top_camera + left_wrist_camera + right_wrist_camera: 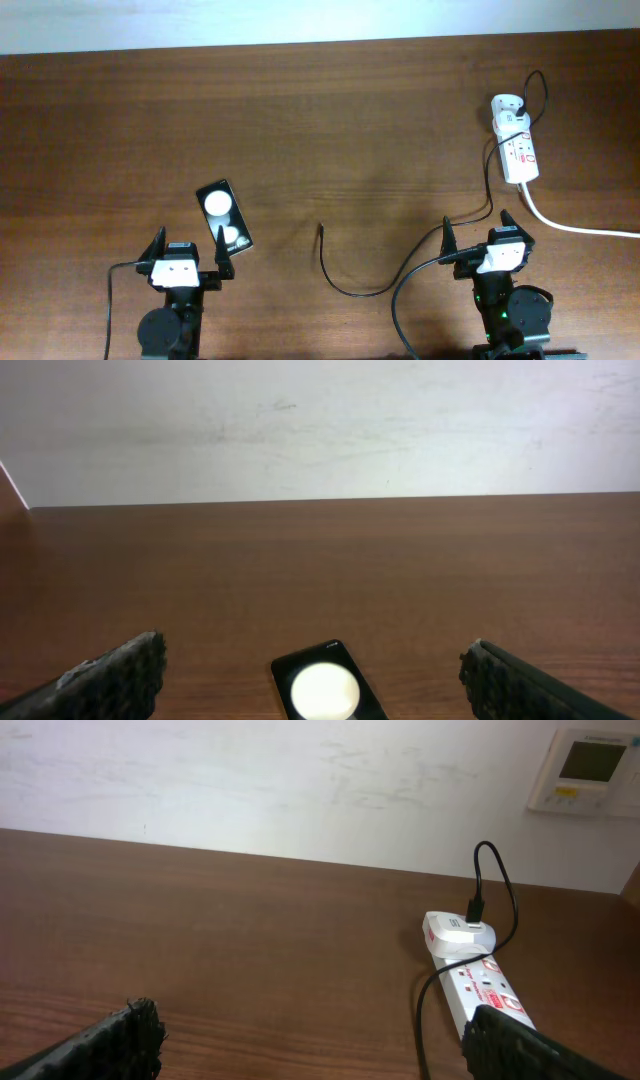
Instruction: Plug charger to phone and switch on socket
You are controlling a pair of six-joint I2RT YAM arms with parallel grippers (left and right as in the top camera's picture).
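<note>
Brown wooden table (330,110), with left gripper (190,245) at 7 o'clock and right gripper (478,230) at 5 both spread wide, empty, likely poised to start. By the left one, phone (224,215); charger (360,294) tip loose near centre, unplugged, running to socket (518,150) at 2, white cord (570,228) no obstacle.

The table (300,120) is showing brown wood grain with a soft sheen; on it the phone (224,215) is gleaming glossy black, the socket (519,150) looking smooth white plastic

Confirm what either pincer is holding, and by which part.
Nothing is held: left pincer and right pincer are both open and empty.
</note>
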